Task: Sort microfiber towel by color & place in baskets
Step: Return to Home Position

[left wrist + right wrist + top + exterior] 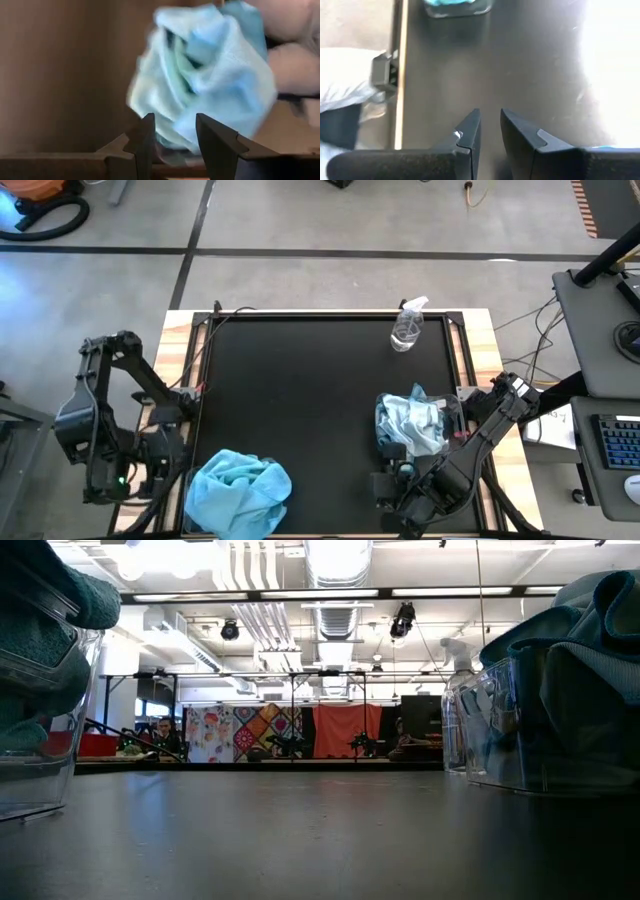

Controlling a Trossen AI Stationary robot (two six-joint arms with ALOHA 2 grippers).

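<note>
- The left bin [205, 515] stands at the desk's [300, 390] near left corner, heaped with bright towels [238, 492] that rise over its rim.
- The right bin [385, 442] stands near the desk's right edge. It holds pale towels [412, 423], with a little brighter blue showing among them.
- In the low view the left bin [30, 770] and the right bin [520, 730] frame the picture, well apart, with bare desk [320, 840] between them.
- A bottle [407, 328] stands upright near the far right corner, apart from both bins.
- The left arm [100, 410] is folded beside the desk's left edge. The left hand [175, 120] points at the bright towels [210, 70]; its fingers have a narrow gap and hold nothing.
- The right arm [470, 445] lies along the near right corner, just beside the right bin. The right hand [490, 117] is over bare desk [530, 60], its fingers narrowly apart and empty.
- No towel lies loose on the desk.
</note>
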